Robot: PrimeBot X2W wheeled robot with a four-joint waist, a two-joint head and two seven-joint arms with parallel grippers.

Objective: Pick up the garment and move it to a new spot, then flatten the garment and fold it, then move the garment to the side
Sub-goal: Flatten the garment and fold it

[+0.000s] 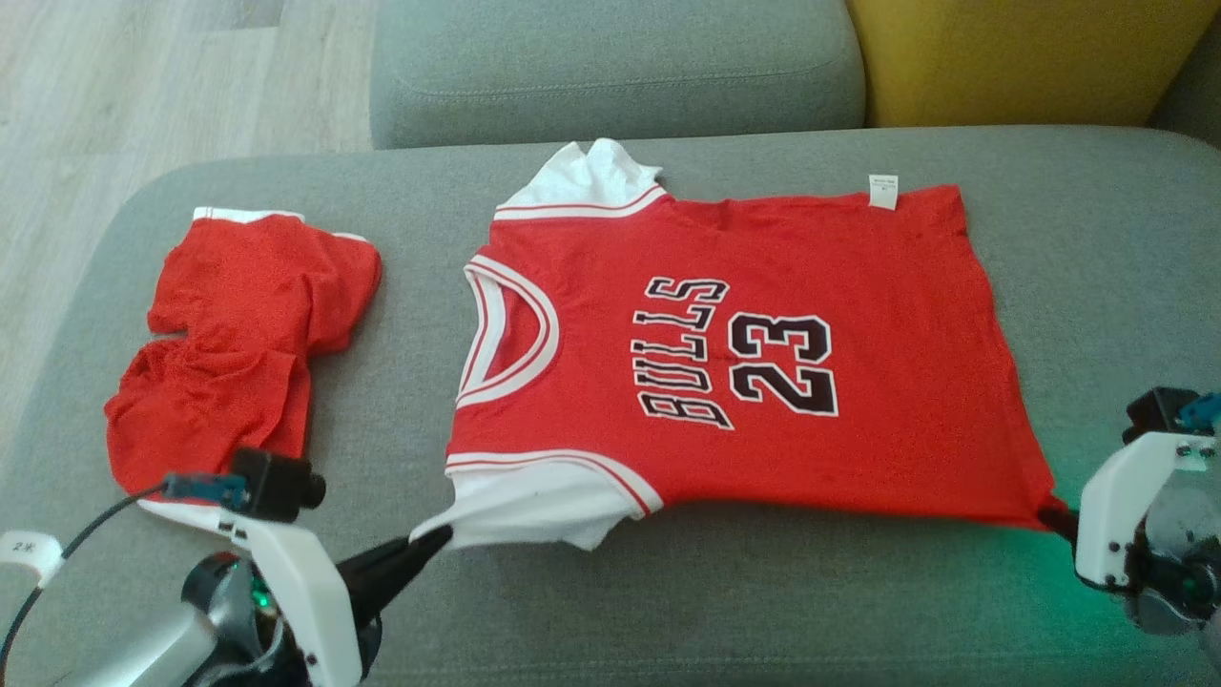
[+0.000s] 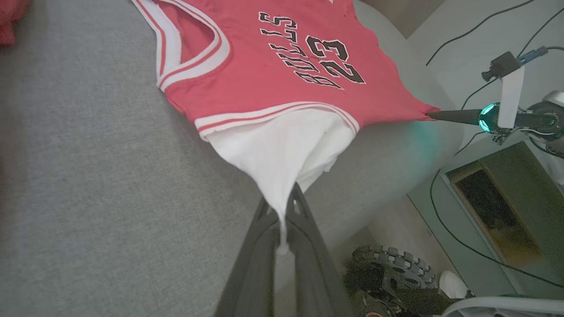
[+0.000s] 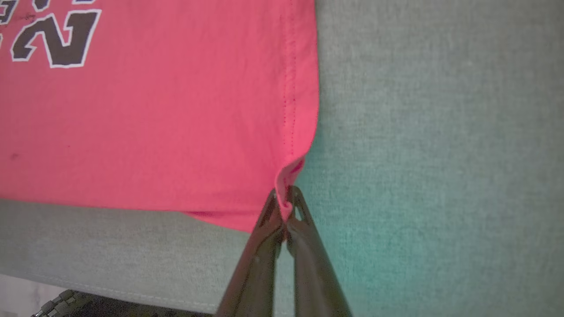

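The red Bulls 23 jersey (image 1: 754, 353) is lying spread across the middle of the head view on the grey sofa cushion (image 1: 763, 601), neck opening toward the left and hem toward the right. A crumpled pair of red shorts (image 1: 238, 334) is sitting apart from it at the left.

The left pincer (image 1: 434, 542), at the lower left, is pressing together on the tip of the white sleeve (image 1: 534, 501) and drawing it into a taut point. The right pincer (image 1: 1049, 515), at the lower right, is pinching the jersey's near hem corner.

The flattening step seems to be finishing, since the cloth is looking smooth and stretched between both grips. The fold is likely coming next: it is calling for both pincers to lift the near edge together and carry it evenly toward the upper edge, holding tension so the sleeve is not bunching.
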